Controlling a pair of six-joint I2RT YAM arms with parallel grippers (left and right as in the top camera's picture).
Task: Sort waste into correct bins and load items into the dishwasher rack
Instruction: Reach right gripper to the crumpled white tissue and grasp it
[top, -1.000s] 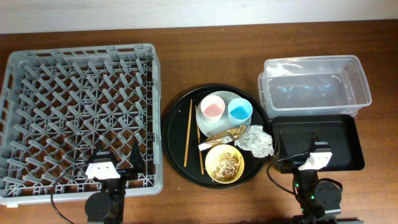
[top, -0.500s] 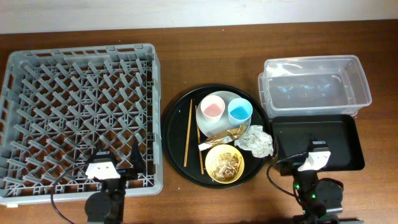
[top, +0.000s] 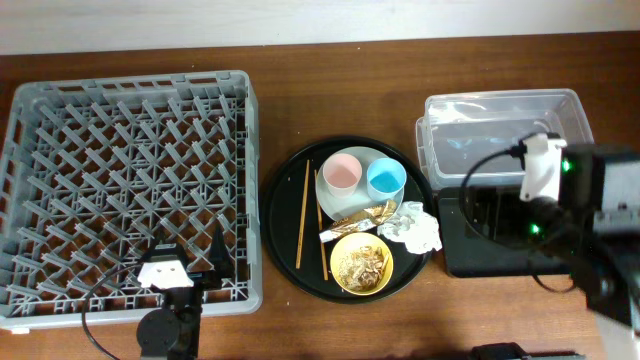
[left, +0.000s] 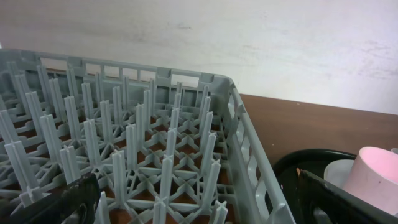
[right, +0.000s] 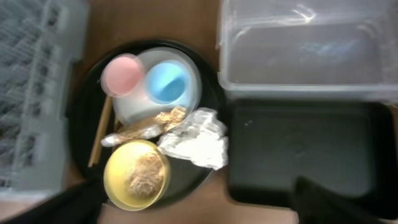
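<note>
The grey dishwasher rack fills the left. The pink cup and blue cup stand on the white plate. The chopsticks lie left of the plate. The gold wrapper, the paper wad and the yellow bowl of food scraps lie below it. My right gripper is open and empty, high above the wad and the shallow black tray. My left gripper is open and empty at the rack's near right corner.
All the dishes and waste sit on a large round black tray. The clear tub stands at the back right, with the shallow black tray in front of it. My right arm covers part of both.
My right arm has risen higher and moved slightly back, and now hangs high over the black tray and the clear tub. The left arm has not moved.
</note>
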